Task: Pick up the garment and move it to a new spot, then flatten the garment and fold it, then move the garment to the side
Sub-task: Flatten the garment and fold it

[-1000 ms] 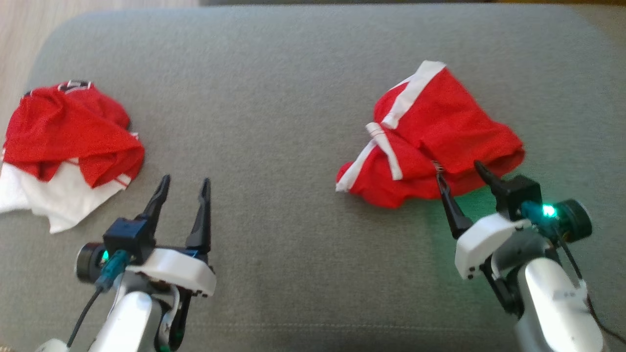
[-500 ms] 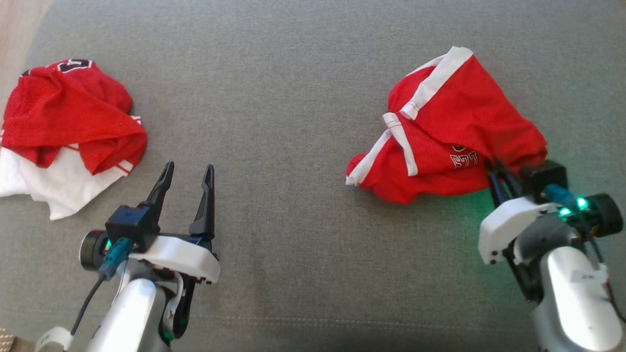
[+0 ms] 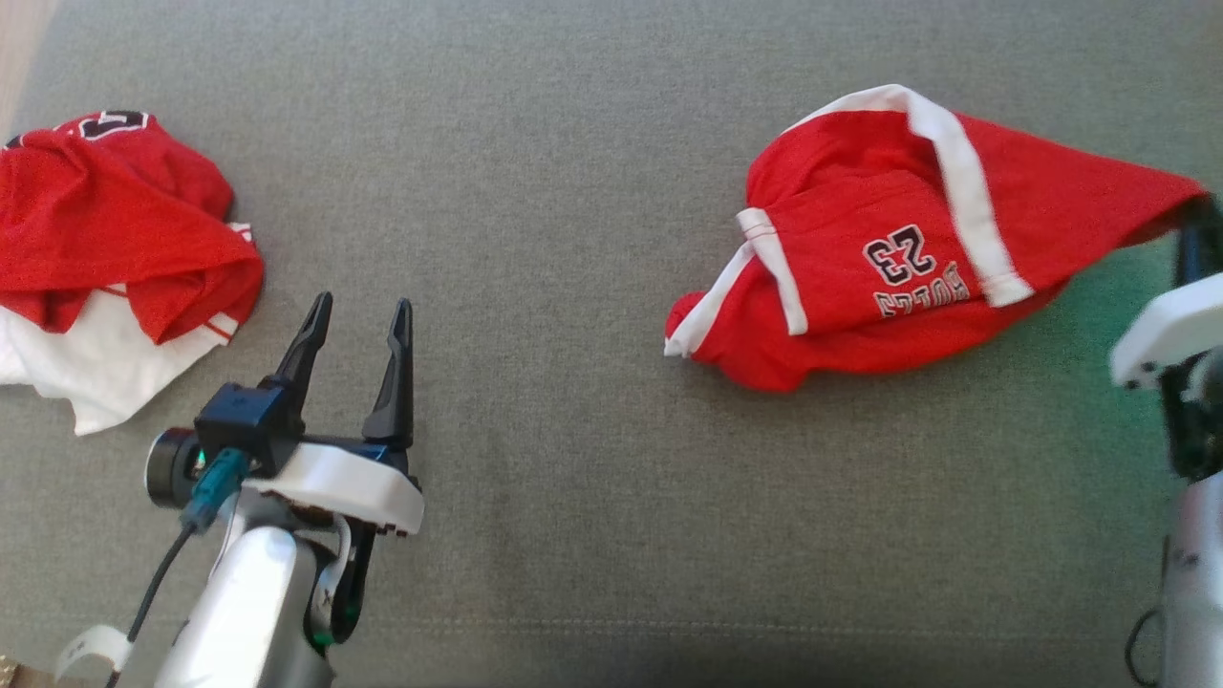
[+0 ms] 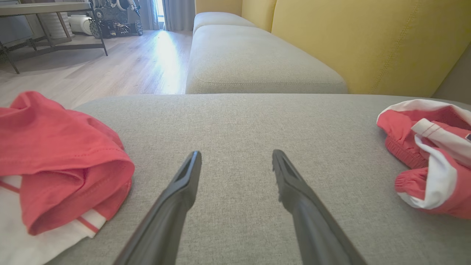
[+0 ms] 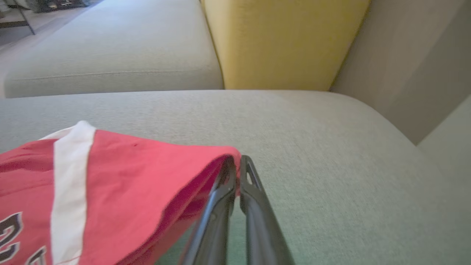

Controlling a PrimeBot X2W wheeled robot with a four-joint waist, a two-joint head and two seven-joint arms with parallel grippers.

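A broad grey sofa cushion (image 3: 573, 191) fills the scene, with a yellow backrest (image 5: 283, 40) rising beyond its far edge and pale wooden floor (image 4: 110, 70) past the left end. The right gripper (image 5: 238, 162) has its two dark fingers pressed together on the hem of a pair of red basketball shorts (image 3: 889, 239), pinching a fold of the cloth right at the fingertips. From that pinch the fabric stretches away to this claw's left in a taut ridge, and the pinched edge is held clear of the cushion, with a green glow on the upholstery under it. The rest of the shorts lies on the cushion further to the claw's left, showing a white side stripe, a white-trimmed leg opening and the print "BULLS 23", upside down in the head view. The left gripper (image 3: 361, 306) stands spread wide above bare cushion, touching nothing and holding nothing. A crumpled red and white jersey (image 3: 115, 229) lies in a heap to that claw's left and a little ahead of it, near its outer finger but apart from it. The shorts lie well off to its right.
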